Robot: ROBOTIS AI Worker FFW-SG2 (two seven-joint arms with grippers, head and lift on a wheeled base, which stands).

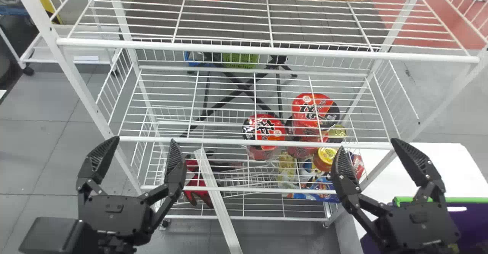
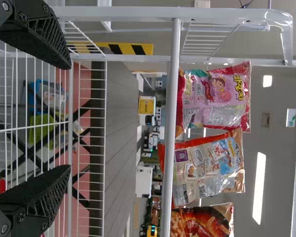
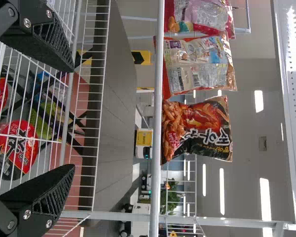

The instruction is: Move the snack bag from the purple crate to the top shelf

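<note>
My left claw [image 1: 143, 142] and right claw [image 1: 368, 145] are wide open and empty, so I judge picking comes next: the right one must lower into the purple crate [image 1: 471, 221], where the snack bag presumably lies, three bags [image 3: 200, 129] already occupying the top shelf [image 1: 267, 50].

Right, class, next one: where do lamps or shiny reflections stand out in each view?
Head view: glossy highlights on the wrapped red noodle bowl; left wrist view: bright ceiling lights; right wrist view: ceiling lights again, plus strong glare on the perforated white panel.
</note>
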